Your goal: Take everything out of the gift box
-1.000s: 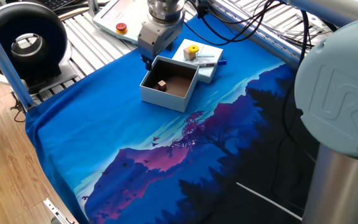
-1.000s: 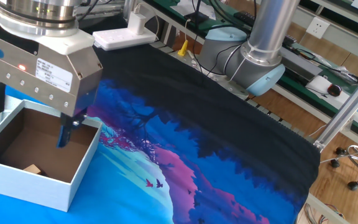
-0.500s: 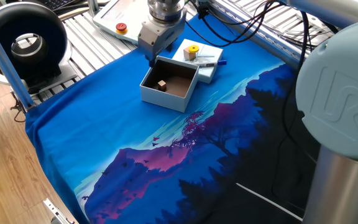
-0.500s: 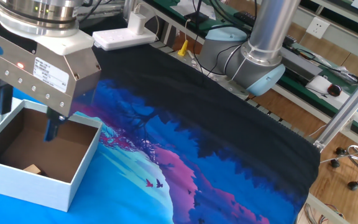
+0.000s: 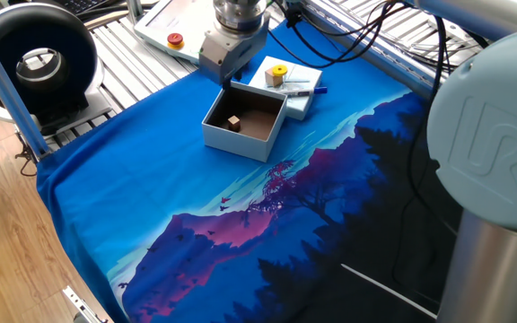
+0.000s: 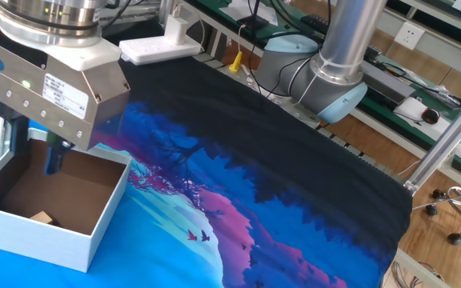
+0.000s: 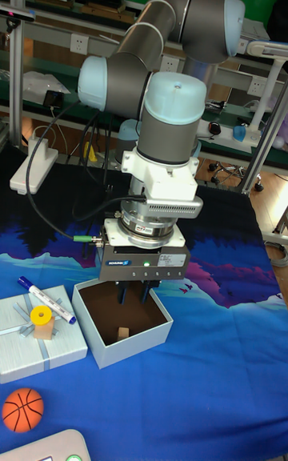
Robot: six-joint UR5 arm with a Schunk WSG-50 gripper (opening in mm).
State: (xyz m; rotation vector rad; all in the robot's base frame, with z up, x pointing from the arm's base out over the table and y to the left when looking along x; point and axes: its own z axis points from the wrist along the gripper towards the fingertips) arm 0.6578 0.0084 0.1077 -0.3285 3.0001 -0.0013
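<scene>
On the left, the ball point(image 7: 23, 409) already lies on the desk point(image 7: 200, 397), and the lid point(image 7: 60, 341) carries the pen point(image 7: 46, 300), the disc point(image 7: 42, 316) and a cube point(image 7: 46, 331) beneath it. Judging by that, most of the job is done. Only the second cube point(image 7: 122, 334) remains in the box point(image 7: 142, 347), near its front wall. The pincer point(image 7: 132, 294) hangs over the back edge, fingers parted and empty, above and behind that cube.
</scene>
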